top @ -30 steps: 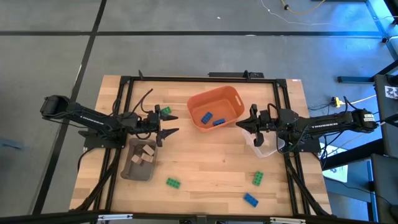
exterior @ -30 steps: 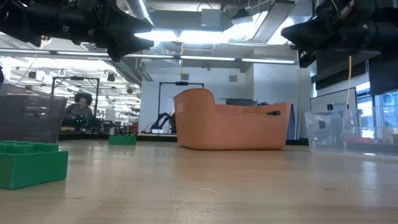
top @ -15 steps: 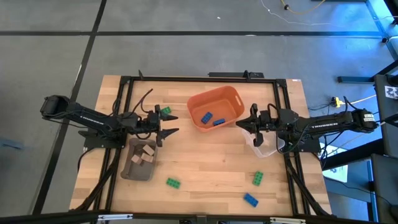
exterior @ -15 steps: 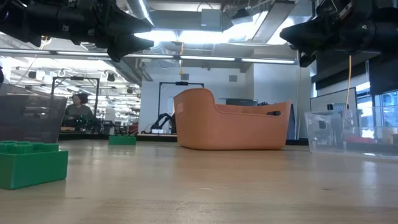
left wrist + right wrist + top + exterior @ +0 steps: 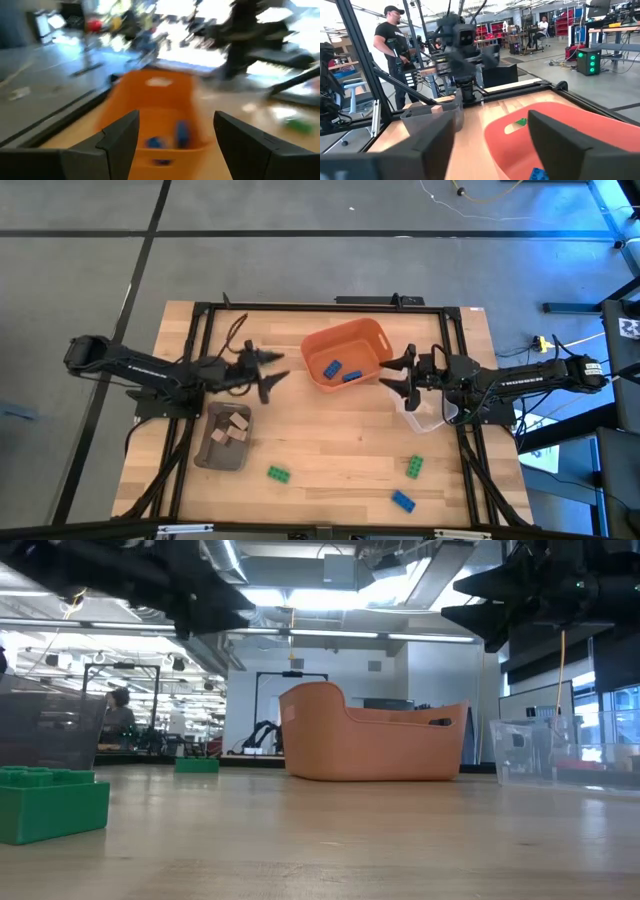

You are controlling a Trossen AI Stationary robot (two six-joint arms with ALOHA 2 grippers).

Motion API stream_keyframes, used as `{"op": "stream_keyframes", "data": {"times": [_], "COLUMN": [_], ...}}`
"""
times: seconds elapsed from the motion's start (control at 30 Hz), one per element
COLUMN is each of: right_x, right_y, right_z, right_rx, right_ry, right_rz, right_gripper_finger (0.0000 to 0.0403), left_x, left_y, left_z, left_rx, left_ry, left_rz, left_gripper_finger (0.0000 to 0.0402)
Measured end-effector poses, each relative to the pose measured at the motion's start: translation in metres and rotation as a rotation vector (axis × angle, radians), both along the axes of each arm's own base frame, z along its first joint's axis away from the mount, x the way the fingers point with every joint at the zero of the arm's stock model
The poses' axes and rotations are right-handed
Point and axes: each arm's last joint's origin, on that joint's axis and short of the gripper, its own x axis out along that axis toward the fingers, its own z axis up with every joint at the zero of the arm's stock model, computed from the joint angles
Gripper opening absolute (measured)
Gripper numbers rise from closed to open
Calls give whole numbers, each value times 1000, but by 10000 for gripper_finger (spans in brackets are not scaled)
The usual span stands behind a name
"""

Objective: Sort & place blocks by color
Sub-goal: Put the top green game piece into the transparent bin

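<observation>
Broadly, the wooden desk (image 5: 330,435) is spanned by two dark arms. The orange bin (image 5: 347,353) is set near the far middle, with two blue blocks (image 5: 340,371) inside. The grey-brown tray (image 5: 225,436), near the left edge, is seen to hold pale tan blocks (image 5: 236,425). The left gripper (image 5: 272,370) is held above the desk between tray and bin, fingers spread and empty. The right gripper (image 5: 390,373) is poised just beside the bin's right wall, likewise spread and empty. Green blocks (image 5: 278,474) (image 5: 414,467) and one blue block (image 5: 402,500) are scattered along the near side.
</observation>
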Motion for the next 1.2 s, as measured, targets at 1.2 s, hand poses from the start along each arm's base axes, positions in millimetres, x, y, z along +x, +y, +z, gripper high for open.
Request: {"op": "stream_keyframes", "data": {"times": [1.2], "right_x": [0], "right_y": [0], "right_z": [-6], "right_rx": [6], "right_ry": [61], "right_rz": [0], "right_gripper_finger": [319], "left_x": [23], "left_y": [138], "left_z": [-83], "left_rx": [-508], "left_ry": [1077], "left_rz": [110], "left_gripper_finger": [247]}}
